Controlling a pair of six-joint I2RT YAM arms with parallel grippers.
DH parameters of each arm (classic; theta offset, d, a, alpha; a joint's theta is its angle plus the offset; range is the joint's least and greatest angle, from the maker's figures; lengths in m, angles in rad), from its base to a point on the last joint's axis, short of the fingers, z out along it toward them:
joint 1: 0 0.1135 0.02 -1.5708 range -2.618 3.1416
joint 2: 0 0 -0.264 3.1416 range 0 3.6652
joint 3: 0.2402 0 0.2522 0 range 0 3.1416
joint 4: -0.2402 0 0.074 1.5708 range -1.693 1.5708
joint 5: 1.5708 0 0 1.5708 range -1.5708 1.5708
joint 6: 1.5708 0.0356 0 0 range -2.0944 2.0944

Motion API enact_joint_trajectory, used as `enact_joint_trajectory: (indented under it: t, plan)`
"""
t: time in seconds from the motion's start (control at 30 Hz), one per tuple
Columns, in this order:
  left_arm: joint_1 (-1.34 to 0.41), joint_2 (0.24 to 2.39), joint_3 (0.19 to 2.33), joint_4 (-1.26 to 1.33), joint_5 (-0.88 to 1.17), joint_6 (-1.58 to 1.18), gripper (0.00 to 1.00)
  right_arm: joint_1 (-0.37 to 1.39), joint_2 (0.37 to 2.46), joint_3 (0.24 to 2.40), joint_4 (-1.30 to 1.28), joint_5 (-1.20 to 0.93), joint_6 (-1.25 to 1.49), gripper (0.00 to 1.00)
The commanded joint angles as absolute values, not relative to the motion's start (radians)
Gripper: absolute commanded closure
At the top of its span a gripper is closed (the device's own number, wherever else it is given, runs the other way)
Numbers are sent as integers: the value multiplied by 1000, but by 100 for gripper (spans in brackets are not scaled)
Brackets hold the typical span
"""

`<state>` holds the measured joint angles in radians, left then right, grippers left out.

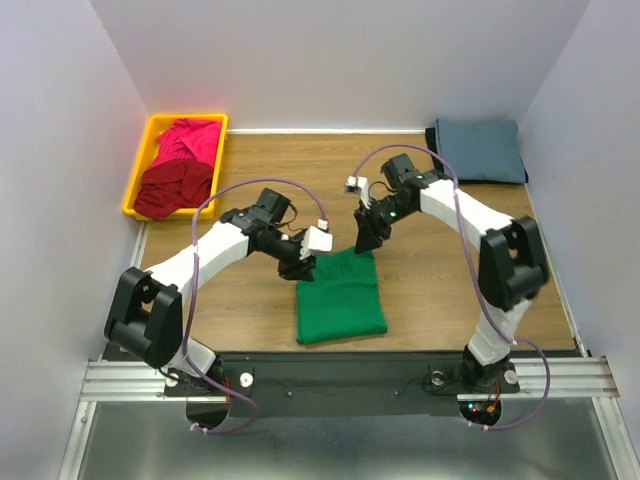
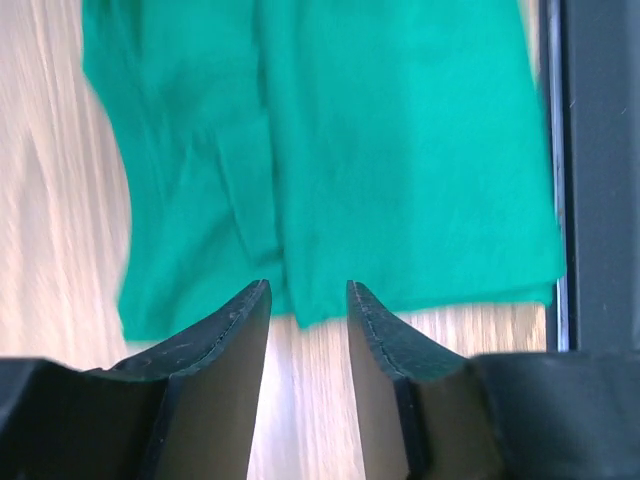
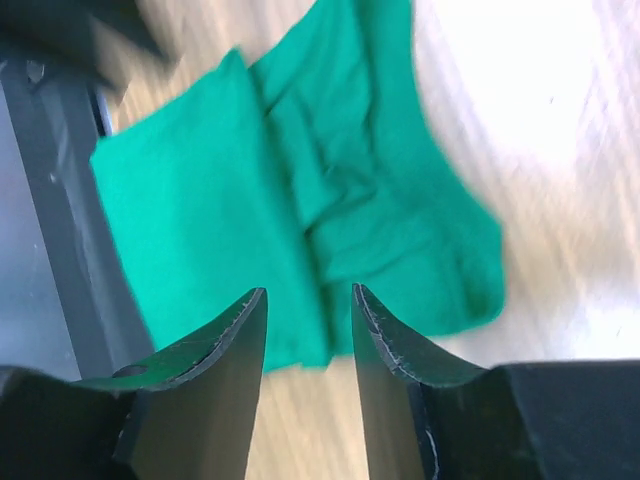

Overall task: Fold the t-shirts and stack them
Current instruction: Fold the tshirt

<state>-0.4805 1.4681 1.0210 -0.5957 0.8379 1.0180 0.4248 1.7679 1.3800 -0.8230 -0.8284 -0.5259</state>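
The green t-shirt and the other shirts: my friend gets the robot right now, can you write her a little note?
Left hand: open, holding nothing, at the left edge of the green t-shirt.
Right hand: open, holding nothing, at the right edge.
Done: the green t-shirt lies partly folded on the table, near the arms. The blue-grey t-shirt lies folded at the far right.
Left: the green t-shirt is not fully folded or stacked yet. The pink t-shirt and dark red t-shirt lie crumpled in the yellow bin, unfolded.
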Motion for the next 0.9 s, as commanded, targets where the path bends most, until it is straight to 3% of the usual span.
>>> enact_joint_trajectory:
  t: [0.0, 0.27, 0.6, 0.7, 0.87]
  plan:
    - [-586, 1451, 1046, -503, 816, 947, 52, 420, 1928, 1492, -781, -908, -445, 56]
    - [-683, 1589, 1069, -336, 723, 848, 44, 422, 2126, 1614, -612, -920, -241, 59]
    - [-729, 1686, 1068, -311, 712, 861, 47, 423, 2230, 1557, -534, -954, -178, 61]
    - [-733, 1712, 1072, -316, 704, 865, 57, 423, 2246, 1540, -526, -963, -175, 62]
    - [-738, 1698, 1089, -348, 709, 870, 84, 422, 2264, 1508, -522, -968, -183, 64]
